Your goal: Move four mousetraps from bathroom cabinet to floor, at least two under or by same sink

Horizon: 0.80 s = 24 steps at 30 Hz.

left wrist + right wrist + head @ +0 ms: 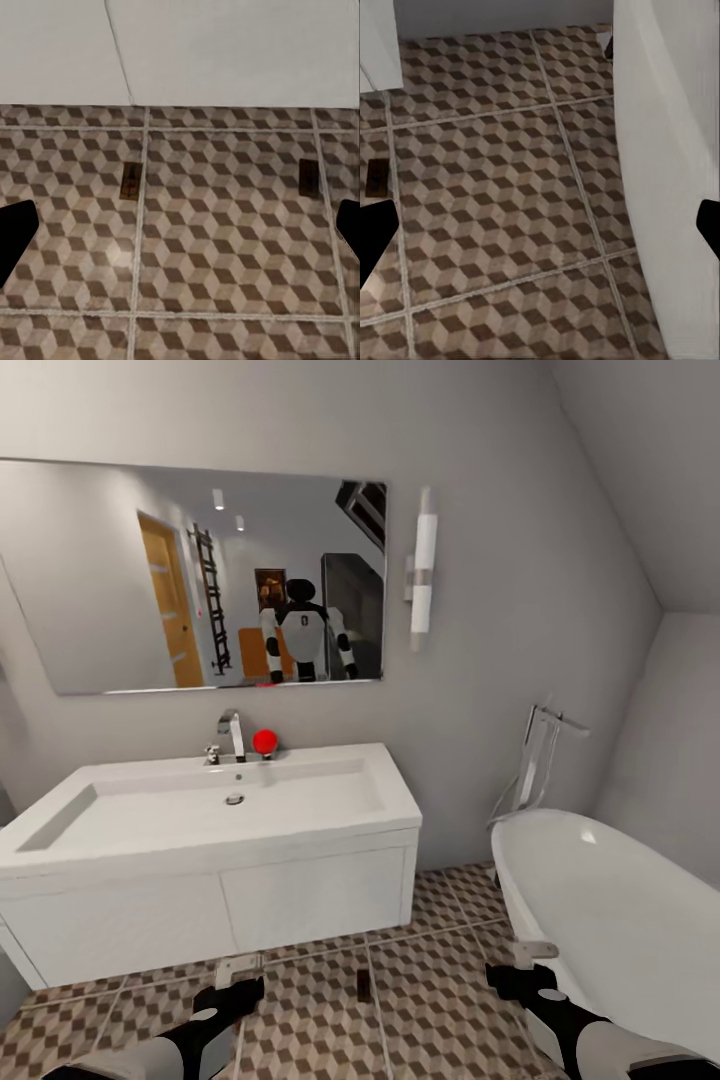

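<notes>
The white bathroom sink [200,860] hangs on the wall under a mirror. On the bathroom floor [440,1000] in front of it lies a small dark mousetrap [363,985]. The left wrist view shows two mousetraps flat on the tiles, one [131,180] close to the sink's front panel and another [308,178] further along. A mousetrap [376,178] also lies at the edge of the right wrist view. My left gripper [238,972] [180,232] hovers open and empty over the tiles. Beside the bathtub, my right gripper [532,958] [540,225] is open and empty. The cabinet is under the sink.
A white oval bathtub [620,920] with a chrome floor faucet [535,760] fills the right side, close to my right arm. A red ball [264,741] sits by the sink's chrome faucet [232,735]. Open tiles lie between sink and tub.
</notes>
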### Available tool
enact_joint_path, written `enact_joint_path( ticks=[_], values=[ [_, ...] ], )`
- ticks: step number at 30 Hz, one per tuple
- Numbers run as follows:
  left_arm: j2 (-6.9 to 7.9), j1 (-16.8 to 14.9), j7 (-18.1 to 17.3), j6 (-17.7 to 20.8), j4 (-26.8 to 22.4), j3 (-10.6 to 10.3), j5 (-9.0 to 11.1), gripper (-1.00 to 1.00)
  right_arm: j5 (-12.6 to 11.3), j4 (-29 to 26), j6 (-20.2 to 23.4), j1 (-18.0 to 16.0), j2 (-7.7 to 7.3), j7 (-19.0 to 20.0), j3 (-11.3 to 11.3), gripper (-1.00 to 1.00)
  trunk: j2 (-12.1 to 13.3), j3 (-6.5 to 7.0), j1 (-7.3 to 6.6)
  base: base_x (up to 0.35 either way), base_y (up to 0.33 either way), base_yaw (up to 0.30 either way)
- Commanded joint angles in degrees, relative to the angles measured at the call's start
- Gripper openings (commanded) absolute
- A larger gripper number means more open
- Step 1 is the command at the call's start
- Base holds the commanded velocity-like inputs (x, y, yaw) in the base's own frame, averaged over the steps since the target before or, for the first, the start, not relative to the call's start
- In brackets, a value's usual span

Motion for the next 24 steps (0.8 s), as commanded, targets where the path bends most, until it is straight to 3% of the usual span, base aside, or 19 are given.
enact_joint_path(
  ticks=[1, 24],
  values=[
    [-0.04, -0.10, 0.10, -0.37, 0.24, -0.49, 0.36, 1.00, -0.59, 0.06, -0.19, -0.04, 0.01, -0.06, 0.49, 1.00, 0.37, 0.12, -0.22, 0.000, 0.000, -0.276],
    [-0.04, -0.10, 0.01, -0.31, 0.24, -0.49, 0.36, 1.00, -0.58, 0.06, -0.21, -0.04, 0.01, -0.06, 0.44, 1.00, 9.60, 4.25, -5.28, 0.000, 0.000, -0.276]
  ],
)
